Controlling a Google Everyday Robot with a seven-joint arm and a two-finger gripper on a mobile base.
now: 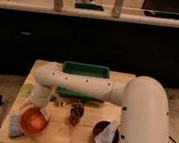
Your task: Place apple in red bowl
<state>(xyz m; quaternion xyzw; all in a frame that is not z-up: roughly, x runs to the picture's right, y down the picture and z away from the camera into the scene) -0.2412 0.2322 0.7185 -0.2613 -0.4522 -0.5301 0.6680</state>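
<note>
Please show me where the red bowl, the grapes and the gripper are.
red bowl (25,126): camera view, left rim.
grapes (76,113): camera view, middle of the bunch.
gripper (43,112): camera view, its tip, just above the bowl's right rim.

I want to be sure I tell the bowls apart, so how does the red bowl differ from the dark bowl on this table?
The red bowl is bright orange-red; the dark bowl is nearly black. The red bowl sits near the table's front left, with the gripper right above its rim, while the dark bowl sits front right, away from it. The dark bowl holds a grey-blue cloth; the red bowl does not. Both are round and upright.
</note>
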